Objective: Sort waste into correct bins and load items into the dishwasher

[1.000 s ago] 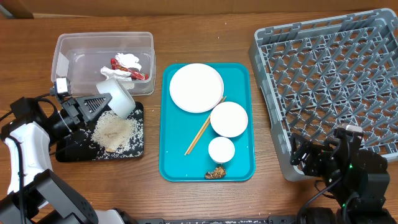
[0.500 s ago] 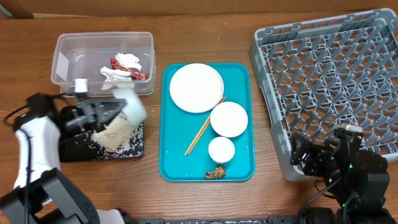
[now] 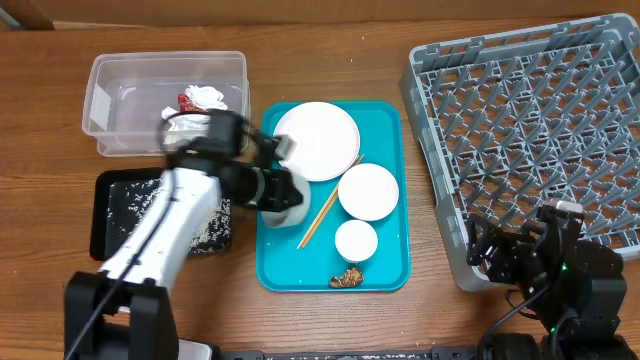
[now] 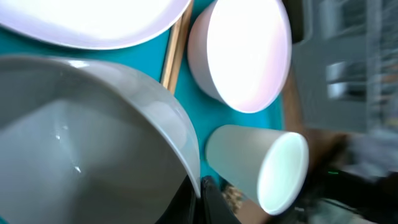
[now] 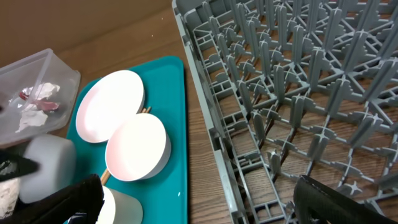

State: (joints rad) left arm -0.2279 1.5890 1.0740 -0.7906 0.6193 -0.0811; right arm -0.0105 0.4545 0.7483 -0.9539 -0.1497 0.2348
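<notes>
I counted one plate [image 3: 316, 140], two bowls [image 3: 368, 191] [image 3: 283, 198], one cup [image 3: 356, 240], a pair of chopsticks [image 3: 328, 203], one brown lump [image 3: 347, 278], one teal tray [image 3: 385, 270], one clear tub [image 3: 100, 100], one black tray [image 3: 110, 215] and one rack [image 3: 530, 120].

White left arm [image 3: 160, 230] stretches from the table's front-left corner diagonally toward its middle, black pincer [image 3: 268, 188] clamped tight on the rim of a white bowl [image 3: 288, 208]. Black right arm [image 3: 560, 280] sits folded at the front-right edge, pincer [image 3: 488, 250] spread wide, holding nothing.
</notes>
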